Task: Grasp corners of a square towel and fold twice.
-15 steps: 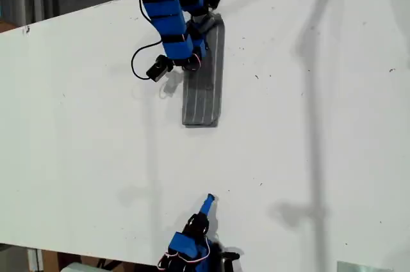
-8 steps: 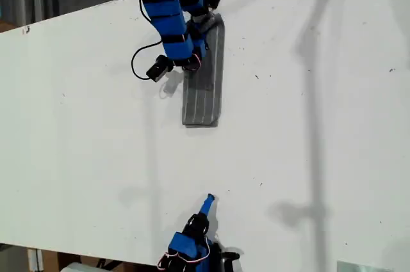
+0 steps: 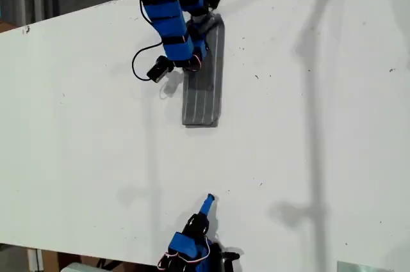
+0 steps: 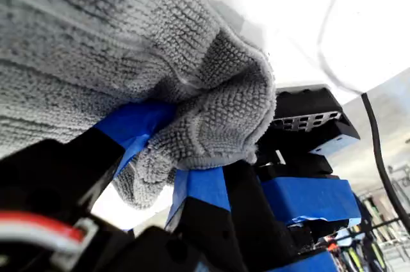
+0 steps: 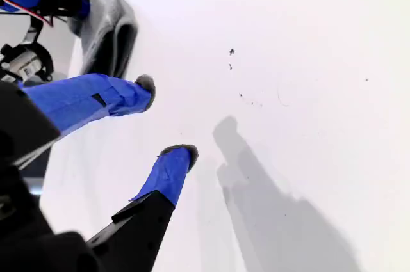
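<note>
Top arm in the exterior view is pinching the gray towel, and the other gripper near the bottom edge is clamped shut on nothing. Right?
Half right. My first gripper is shut on the towel, as the first wrist view shows. But my second gripper is open: the second wrist view shows its blue-taped fingers spread apart over the bare white table, holding nothing.

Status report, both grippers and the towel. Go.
My first gripper shut on the towel at its far end. My second gripper open, empty, above bare table near the exterior view's bottom edge. Nothing in the way.
</note>
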Robot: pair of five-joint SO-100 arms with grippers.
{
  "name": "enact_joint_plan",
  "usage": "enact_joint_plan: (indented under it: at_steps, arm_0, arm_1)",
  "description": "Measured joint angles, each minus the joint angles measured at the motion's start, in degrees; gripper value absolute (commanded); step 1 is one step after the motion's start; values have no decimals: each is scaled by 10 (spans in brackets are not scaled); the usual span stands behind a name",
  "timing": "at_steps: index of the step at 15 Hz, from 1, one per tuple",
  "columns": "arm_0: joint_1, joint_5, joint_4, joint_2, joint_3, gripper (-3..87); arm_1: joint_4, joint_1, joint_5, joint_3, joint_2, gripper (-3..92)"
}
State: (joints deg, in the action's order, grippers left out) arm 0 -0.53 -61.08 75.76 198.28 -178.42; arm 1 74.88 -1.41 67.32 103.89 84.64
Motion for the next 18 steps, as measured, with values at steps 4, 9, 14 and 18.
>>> enact_joint_plan:
  at_steps: [4, 9, 14, 18]
  arm_0:
    - [0, 0, 0, 0, 0, 172]
    - [0, 0, 0, 0, 0, 172]
    - [0, 0, 0, 0, 0, 172]
    - [0, 0, 0, 0, 0, 172]
  arm_1:
    - [0, 0, 0, 0, 0, -1]
    - [1, 0, -1, 0, 7, 136]
    - [11, -2, -3, 0, 6, 228]
    - [11, -3, -3, 0, 7, 227]
